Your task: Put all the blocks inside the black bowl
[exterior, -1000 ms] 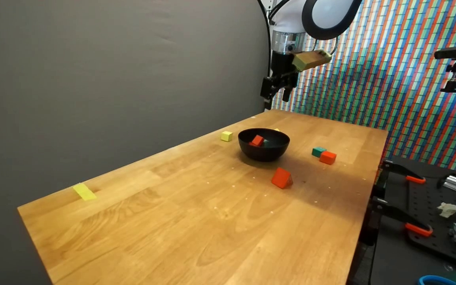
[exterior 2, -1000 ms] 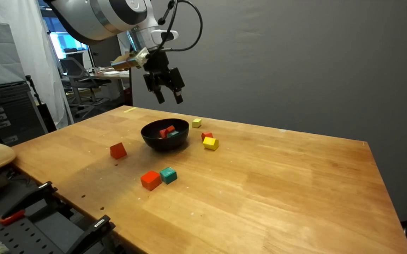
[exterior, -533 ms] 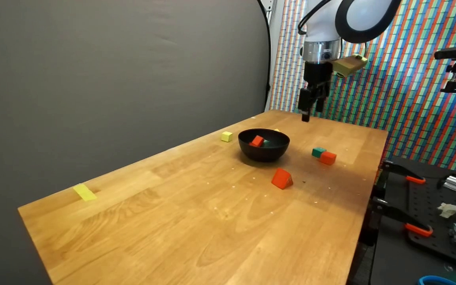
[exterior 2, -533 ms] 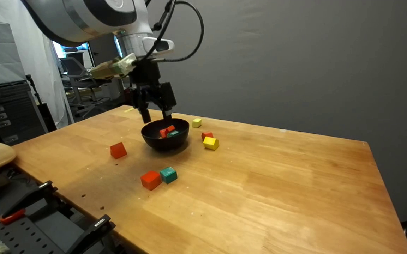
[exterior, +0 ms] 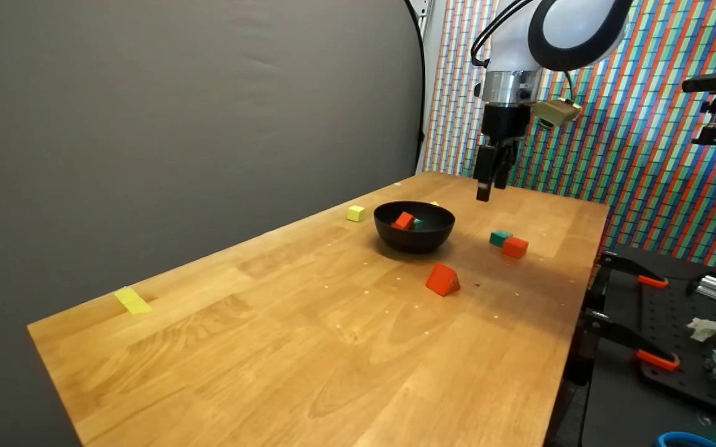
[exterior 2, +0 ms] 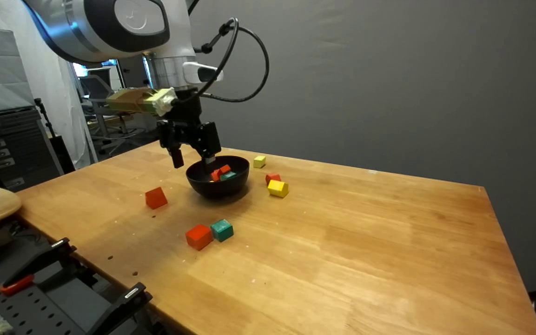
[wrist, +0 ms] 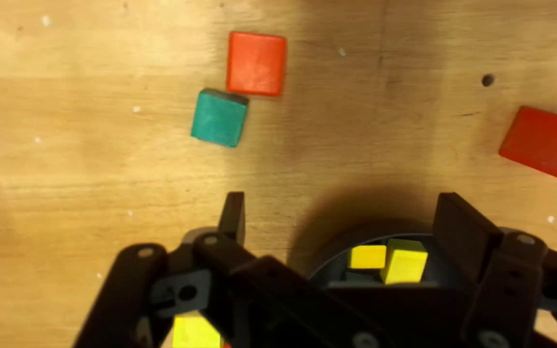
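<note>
A round black bowl (exterior 2: 216, 190) is opening upward near the edge of the counter (exterior 2: 365, 260) by the gray backdrop (exterior 2: 388, 93), holding red blocks (exterior 2: 215, 175), a green block (exterior 2: 228, 177) and yellow blocks (wrist: 406, 268). Toward the opposite edge, a red cube (exterior 2: 199, 237) and a green cube (exterior 2: 221, 231) are sitting close together; a red wedge (exterior: 441, 278) is lying ridge up, its length pointing at that edge. The pincer (exterior 2: 194, 164) is hanging near the bowl, jaws wide apart.
</note>
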Motion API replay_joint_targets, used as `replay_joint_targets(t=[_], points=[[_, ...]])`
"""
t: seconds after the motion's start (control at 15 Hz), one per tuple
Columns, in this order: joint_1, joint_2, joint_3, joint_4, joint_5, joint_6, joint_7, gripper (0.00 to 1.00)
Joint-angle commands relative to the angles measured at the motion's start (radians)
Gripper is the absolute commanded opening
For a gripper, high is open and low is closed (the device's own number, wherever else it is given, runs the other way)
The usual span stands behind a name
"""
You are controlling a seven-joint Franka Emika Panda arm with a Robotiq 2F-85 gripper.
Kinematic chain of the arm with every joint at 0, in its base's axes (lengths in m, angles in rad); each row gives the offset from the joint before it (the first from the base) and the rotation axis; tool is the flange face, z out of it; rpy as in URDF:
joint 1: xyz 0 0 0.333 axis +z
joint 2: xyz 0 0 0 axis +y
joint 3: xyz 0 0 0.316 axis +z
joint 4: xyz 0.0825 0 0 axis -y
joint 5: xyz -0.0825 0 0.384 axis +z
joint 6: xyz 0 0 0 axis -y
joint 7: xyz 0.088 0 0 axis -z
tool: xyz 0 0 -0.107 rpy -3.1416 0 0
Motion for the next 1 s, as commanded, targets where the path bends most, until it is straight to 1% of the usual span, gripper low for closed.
replay_joint_targets(t=[0.0, 0.07, 0.13, 0.2, 0.33, 0.4, 0.53, 0.6, 0.67, 0.73, 0.8, 0.87, 0.93], points=[[-0.013, 0.000, 0.022, 0.010, 0.047, -0.027, -0.002, 1.00], [-0.012, 0.000, 0.026, 0.018, 0.068, -0.040, -0.002, 1.00], [-0.024, 0.030, 0.021, 0.018, -0.129, -0.005, 0.161, 1.00], [-0.028, 0.043, 0.017, 0.027, -0.187, -0.015, 0.192, 1.00], [-0.035, 0.050, 0.001, 0.037, -0.366, -0.066, 0.336, 1.00], [-0.039, 0.067, -0.010, 0.028, -0.452, -0.057, 0.404, 1.00], [-0.040, 0.110, -0.017, 0.020, -0.455, -0.037, 0.404, 1.00], [-0.043, 0.138, -0.017, 0.018, -0.401, -0.030, 0.351, 1.00], [-0.052, 0.165, -0.013, 0.018, -0.327, -0.032, 0.268, 1.00], [-0.074, 0.190, 0.005, 0.015, -0.239, -0.031, 0.158, 1.00], [-0.089, 0.220, 0.015, 0.012, -0.171, -0.019, 0.091, 1.00], [-0.105, 0.236, 0.014, 0.024, -0.098, -0.039, 0.014, 1.00], [-0.112, 0.253, 0.008, 0.030, -0.055, -0.056, -0.031, 1.00]])
